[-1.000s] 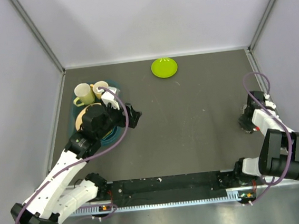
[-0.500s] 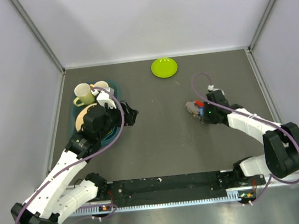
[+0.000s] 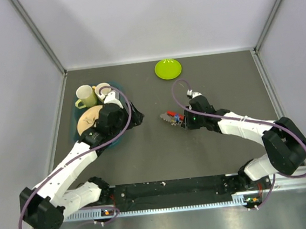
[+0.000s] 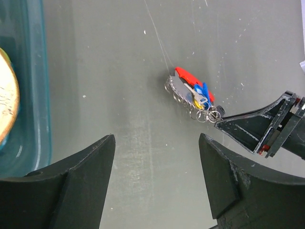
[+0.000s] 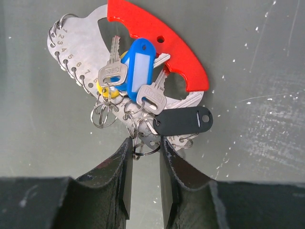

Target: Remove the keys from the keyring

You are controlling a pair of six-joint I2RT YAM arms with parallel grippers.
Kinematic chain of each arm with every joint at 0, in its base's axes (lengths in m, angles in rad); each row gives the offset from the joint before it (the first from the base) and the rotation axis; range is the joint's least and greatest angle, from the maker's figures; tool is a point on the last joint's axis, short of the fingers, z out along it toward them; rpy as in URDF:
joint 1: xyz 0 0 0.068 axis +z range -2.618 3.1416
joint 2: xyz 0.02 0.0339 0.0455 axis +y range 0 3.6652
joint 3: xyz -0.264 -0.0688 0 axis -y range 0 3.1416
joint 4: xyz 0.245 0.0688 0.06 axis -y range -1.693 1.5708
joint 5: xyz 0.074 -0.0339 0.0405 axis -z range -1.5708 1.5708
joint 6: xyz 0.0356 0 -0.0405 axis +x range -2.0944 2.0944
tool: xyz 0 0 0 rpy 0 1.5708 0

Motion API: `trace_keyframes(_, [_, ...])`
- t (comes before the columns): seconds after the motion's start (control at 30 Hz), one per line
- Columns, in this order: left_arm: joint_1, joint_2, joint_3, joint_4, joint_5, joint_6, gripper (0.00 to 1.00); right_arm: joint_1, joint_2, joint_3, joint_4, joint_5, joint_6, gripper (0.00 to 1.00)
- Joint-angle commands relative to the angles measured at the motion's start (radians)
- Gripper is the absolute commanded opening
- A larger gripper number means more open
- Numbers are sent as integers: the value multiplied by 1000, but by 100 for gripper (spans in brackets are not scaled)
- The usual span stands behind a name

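The keys (image 5: 139, 71) are a bunch: small silver keys, a blue tag, a black tag (image 5: 183, 120) and a long red piece (image 5: 162, 43) on a silver numbered plate (image 5: 78, 43). My right gripper (image 5: 144, 152) is shut on a thin keyring (image 5: 151, 151) at the bunch's near end. In the top view the bunch (image 3: 169, 116) sits mid-table at the right gripper's (image 3: 178, 120) tip. My left gripper (image 4: 157, 143) is open and empty, a short way from the bunch (image 4: 193, 90). In the top view it (image 3: 135, 118) is left of the keys.
A lime-green dish (image 3: 168, 68) lies at the back centre. Two cups (image 3: 85, 95) and a tan plate sit on a teal tray (image 3: 119, 91) at the back left, under the left arm. The tray edge (image 4: 33, 71) shows in the left wrist view.
My right arm has swung from the table's right edge to the middle, bringing the key bunch with it. My left gripper has shifted slightly towards the centre.
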Motion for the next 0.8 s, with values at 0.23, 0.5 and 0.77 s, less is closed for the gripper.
trace_keyframes(0.23, [-1,302,27,131,205,-393,80,46,-15,18,126,-69,83,0])
trace_keyframes(0.5, [-5,506,73,187,156,-455,80,58,-21,-7,148,-84,114,0])
trace_keyframes(0.77, [-7,600,105,286,240,-443,81,63,-4,-10,148,-100,120,0])
